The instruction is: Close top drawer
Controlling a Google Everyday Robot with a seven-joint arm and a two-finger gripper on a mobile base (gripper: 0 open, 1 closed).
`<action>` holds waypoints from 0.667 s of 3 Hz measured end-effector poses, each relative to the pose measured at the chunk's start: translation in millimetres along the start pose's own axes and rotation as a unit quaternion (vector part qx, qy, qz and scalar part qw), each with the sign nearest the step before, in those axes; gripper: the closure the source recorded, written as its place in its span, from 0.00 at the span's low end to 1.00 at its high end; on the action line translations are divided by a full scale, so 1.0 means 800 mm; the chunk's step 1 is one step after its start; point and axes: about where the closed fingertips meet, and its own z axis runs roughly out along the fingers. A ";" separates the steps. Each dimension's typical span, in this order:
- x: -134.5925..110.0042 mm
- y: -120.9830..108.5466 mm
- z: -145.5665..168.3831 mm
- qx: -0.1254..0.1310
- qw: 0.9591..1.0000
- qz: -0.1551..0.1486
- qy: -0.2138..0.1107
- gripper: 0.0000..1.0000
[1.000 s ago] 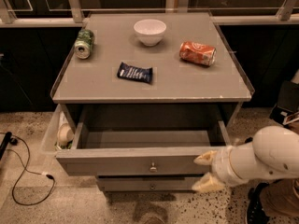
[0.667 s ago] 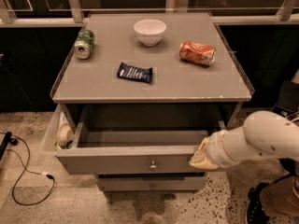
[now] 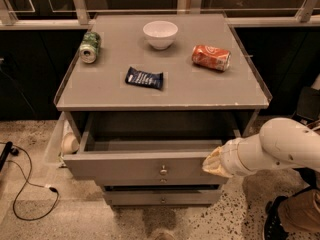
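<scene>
The top drawer (image 3: 130,166) of the grey cabinet stands pulled out, its plain grey inside showing and a small round metal knob (image 3: 163,171) on its flat front. My gripper (image 3: 214,162) is on the end of the white arm coming in from the right. It rests against the right end of the drawer front, at about knob height. Below the open drawer the front of a second drawer (image 3: 160,198) shows with its own knob.
On the cabinet top (image 3: 200,91) lie a white bowl (image 3: 160,33), a green can (image 3: 90,47) on its side, an orange can (image 3: 211,57) on its side and a dark blue snack packet (image 3: 144,78). A clear side bin (image 3: 57,141) hangs at the left. A cable (image 3: 25,184) lies on the floor.
My gripper has pressed in against the right end of the drawer front. The drawer looks somewhat less far out than before.
</scene>
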 end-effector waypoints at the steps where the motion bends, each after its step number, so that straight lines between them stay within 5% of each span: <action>1: 0.000 0.000 0.000 0.000 1.000 0.000 0.000 0.47; 2: 0.000 0.000 0.000 0.000 1.000 0.000 0.000 0.23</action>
